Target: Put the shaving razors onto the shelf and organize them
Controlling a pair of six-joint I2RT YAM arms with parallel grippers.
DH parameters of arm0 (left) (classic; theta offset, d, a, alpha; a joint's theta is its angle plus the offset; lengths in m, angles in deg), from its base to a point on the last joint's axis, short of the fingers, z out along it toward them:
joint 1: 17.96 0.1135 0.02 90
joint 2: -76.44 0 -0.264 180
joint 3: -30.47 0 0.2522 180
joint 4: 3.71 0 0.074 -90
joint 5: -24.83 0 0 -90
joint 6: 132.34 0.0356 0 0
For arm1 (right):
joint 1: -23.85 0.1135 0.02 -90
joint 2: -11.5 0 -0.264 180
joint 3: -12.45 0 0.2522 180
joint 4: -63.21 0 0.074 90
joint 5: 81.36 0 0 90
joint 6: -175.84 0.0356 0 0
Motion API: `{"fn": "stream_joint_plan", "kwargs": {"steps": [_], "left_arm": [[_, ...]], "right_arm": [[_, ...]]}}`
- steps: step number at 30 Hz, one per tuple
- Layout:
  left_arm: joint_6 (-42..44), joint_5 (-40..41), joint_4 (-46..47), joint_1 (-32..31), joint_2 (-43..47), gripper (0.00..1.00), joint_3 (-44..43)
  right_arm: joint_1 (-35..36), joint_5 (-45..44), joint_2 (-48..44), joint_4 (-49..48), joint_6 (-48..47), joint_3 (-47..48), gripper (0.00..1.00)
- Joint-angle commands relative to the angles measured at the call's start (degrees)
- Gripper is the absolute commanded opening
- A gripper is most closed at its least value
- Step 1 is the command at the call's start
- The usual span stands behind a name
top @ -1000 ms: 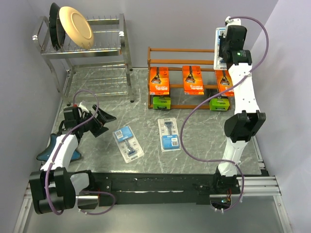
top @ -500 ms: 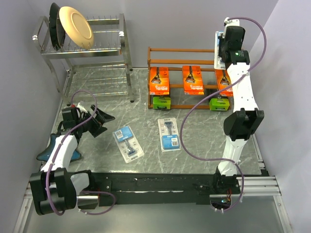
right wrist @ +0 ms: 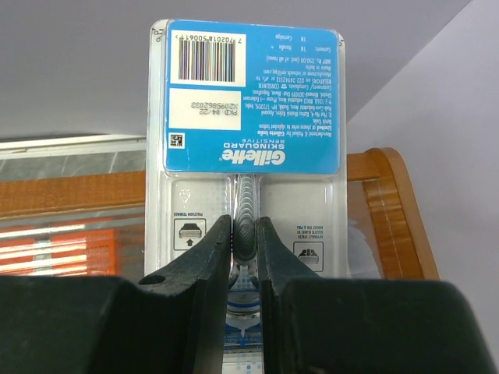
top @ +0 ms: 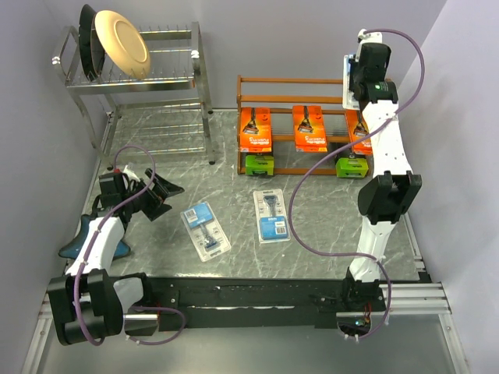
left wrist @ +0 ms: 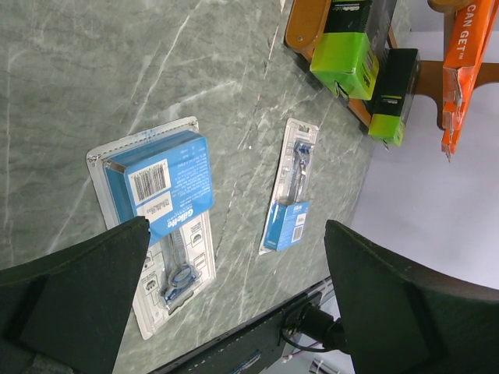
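My right gripper is shut on the handle bulge of a pale blue-and-clear razor card. It holds the card upright at the right end of the wooden shelf's top rail. Three orange packs stand on the middle tier, and two lime-green boxes sit on the bottom tier. Two more blue razor cards lie flat on the table. My left gripper hovers open, left of the nearer card, with nothing between its fingers.
A chrome dish rack with plates stands at the back left. A blue star-shaped dish lies under my left arm. The wall runs close along the right side of the shelf.
My right arm has carried the blue card slightly back and left along the shelf's top right end. The left arm and the cards on the table have not moved.
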Motion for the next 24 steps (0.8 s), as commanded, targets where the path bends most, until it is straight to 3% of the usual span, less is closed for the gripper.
{"fn": "stream_joint_plan", "kwargs": {"steps": [1,24], "left_arm": [[-0.6,-1.2,2.1,0.6,0.0,0.99,0.8],[-2.0,-1.2,3.7,2.3,1.7,0.99,3.0]], "right_arm": [[-0.3,-0.2,-0.1,-0.7,-0.7,-2.3,0.22],[-4.0,5.9,-2.0,0.8,-10.6,-7.9,0.3]]}}
